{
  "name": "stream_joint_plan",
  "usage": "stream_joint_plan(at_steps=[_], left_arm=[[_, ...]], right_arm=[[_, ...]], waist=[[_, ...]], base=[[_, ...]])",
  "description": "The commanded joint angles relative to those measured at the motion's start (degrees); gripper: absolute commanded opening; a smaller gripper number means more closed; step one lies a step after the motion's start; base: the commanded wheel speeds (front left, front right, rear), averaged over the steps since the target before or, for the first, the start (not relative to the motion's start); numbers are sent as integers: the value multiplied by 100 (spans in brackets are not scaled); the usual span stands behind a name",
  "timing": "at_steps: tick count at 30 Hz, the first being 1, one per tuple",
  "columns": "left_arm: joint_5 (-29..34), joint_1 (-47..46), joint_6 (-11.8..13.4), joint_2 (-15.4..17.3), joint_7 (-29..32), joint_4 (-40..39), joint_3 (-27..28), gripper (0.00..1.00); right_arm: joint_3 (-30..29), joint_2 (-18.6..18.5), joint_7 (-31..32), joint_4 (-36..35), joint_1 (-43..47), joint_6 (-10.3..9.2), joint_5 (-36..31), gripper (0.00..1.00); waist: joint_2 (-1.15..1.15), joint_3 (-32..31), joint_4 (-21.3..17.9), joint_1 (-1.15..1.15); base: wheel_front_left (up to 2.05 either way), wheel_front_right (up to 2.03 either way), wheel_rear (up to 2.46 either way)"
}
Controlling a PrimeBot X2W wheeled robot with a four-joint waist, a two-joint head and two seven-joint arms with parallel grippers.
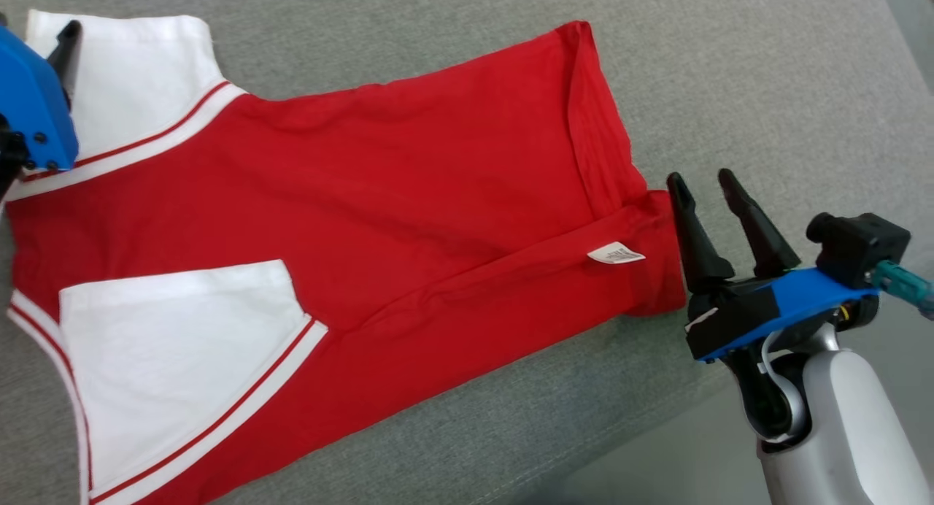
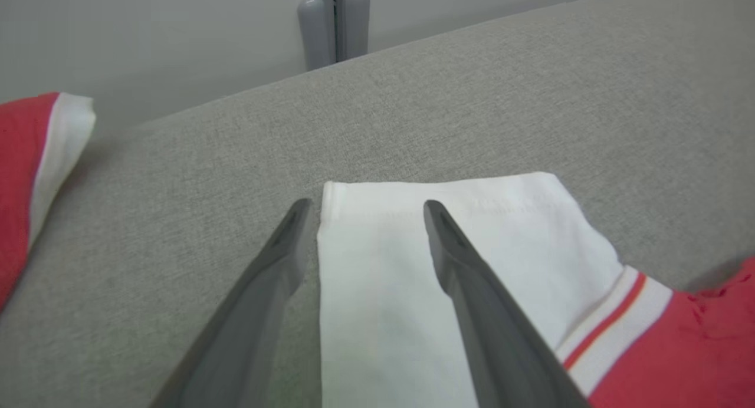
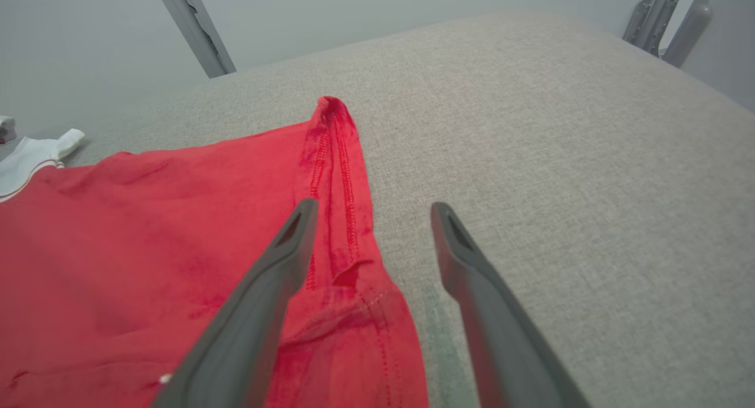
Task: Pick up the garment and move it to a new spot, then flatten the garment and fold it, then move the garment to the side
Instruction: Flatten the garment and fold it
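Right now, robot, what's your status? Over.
Left claw open at the white sleeve. Right claw open at the hem. Red T-shirt flat on the grey cushion, hem edge flipped, label showing.

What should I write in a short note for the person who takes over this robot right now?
Left tool: open, holds nothing, over the end of one white sleeve.
Right tool: open, holds nothing, at the hem.
Shirt: spread on the grey cushion, mostly flat. The near long edge seems folded in, with the label showing.
Left to do: finish the fold, then move the shirt to the side.
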Motion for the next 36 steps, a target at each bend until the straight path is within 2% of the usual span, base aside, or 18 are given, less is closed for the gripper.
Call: stream_joint_plan(at_steps=[1, 7, 11, 12, 13, 14, 15, 19, 24, 36], left_arm=[[9, -130, 72, 51, 93, 144, 12, 100], [19, -239, 199, 191, 322, 486, 23, 100], [-36, -199, 154, 203, 314, 594, 33, 99], [-74, -185, 132, 183, 308, 610, 43, 52], [-101, -179, 110, 158, 289, 613, 48, 36], [-122, -176, 74, 124, 281, 602, 41, 11], [-145, -175, 67, 95, 263, 594, 31, 0], [-104, -243, -40, 12, 90, 538, -43, 0], [-70, -391, -164, -272, -279, 431, -144, 0], [-153, -531, -459, -869, -994, 16, -469, 0]], right_arm=[[91, -7, -76, 71, -132, 3, 49, 100], [319, -6, -212, 238, -342, 3, 101, 100], [387, -4, -225, 291, -475, 3, 32, 100], [400, -2, -220, 297, -523, 3, 2, 100], [405, -3, -206, 305, -572, 3, -31, 100], [406, -5, -185, 327, -634, 3, -68, 100], [399, -5, -175, 358, -709, 3, -126, 100], [356, -29, -65, 601, -1172, 3, -475, 100], [220, -276, 27, 1336, -1918, 3, -1351, 100], [205, -869, 551, 3500, -3354, 2, -1914, 100]], waist=[[-2, 43, -78, -1], [-2, 156, -277, -1], [-2, 159, -322, -1], [-2, 158, -323, -1], [-2, 157, -318, -1], [-2, 154, -308, -1], [-2, 147, -292, -1], [-2, 85, -163, -1], [-2, -29, 183, -1], [-2, -55, 1169, -1]], base=[[0, 0, 0], [0, 0, 0], [0, 0, 0], [0, 0, 0], [0, 0, 0], [0, 0, 0], [0, 0, 0], [0, 0, 0], [0, 0, 0], [0, 0, 0]])
